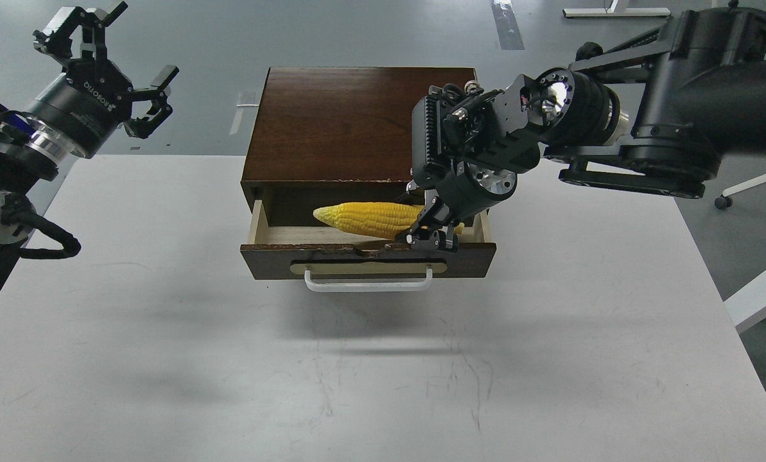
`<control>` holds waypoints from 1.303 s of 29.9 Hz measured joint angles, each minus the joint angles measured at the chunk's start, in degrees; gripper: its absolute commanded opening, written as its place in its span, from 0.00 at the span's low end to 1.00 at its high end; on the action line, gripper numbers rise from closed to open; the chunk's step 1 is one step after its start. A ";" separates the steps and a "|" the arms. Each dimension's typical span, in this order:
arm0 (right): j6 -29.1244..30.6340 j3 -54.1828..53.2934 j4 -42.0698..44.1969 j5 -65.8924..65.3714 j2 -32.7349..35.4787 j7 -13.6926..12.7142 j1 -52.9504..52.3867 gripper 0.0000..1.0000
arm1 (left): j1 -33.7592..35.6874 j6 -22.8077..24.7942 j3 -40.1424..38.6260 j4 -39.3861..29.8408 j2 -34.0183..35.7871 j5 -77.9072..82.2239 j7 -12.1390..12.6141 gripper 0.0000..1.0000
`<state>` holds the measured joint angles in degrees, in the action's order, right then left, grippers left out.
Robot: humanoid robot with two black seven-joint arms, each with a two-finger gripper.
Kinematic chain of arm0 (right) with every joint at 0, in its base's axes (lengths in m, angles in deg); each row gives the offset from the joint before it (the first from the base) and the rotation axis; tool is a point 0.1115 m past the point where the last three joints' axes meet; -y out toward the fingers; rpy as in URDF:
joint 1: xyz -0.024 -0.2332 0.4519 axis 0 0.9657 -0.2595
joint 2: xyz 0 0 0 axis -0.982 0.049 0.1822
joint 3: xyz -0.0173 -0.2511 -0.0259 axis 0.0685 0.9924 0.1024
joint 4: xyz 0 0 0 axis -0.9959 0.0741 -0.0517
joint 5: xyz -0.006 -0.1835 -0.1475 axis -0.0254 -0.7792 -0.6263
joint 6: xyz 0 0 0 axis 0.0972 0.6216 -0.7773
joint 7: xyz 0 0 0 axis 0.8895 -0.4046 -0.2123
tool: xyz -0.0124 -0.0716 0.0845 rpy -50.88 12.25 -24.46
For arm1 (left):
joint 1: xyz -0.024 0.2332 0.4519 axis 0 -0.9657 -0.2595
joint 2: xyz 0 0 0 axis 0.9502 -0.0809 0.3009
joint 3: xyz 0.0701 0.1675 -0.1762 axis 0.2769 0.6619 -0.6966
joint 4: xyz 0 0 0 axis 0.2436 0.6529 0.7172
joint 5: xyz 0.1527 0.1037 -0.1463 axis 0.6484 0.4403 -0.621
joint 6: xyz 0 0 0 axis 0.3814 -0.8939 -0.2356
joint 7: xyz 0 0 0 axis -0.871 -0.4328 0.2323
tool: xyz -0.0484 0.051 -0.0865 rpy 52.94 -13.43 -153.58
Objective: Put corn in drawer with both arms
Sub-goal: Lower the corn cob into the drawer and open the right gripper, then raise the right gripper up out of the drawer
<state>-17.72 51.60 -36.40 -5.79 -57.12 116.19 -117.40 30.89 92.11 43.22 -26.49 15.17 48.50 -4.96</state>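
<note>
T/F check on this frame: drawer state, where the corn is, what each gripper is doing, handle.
1. The drawer is pulled open. True.
2. The corn lies on the white table in front of the box. False: it is over the open drawer, at the right gripper.
3. The left gripper holds the drawer's handle. False: it is raised off to the left, open and holding nothing.
4. The right gripper is at the thick end of the corn. True.
5. The corn's tapered tip points toward the left arm's side. True.
</note>
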 measured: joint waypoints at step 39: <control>-0.13 -15.34 2.11 49.71 18.96 -0.01 3.78 0.80 | 0.10 0.00 0.03 0.09 -0.34 0.04 0.00 0.98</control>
<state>-17.85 36.25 -34.28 43.92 -38.16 116.17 -113.62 30.98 92.11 43.24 -26.41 14.83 48.54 -4.96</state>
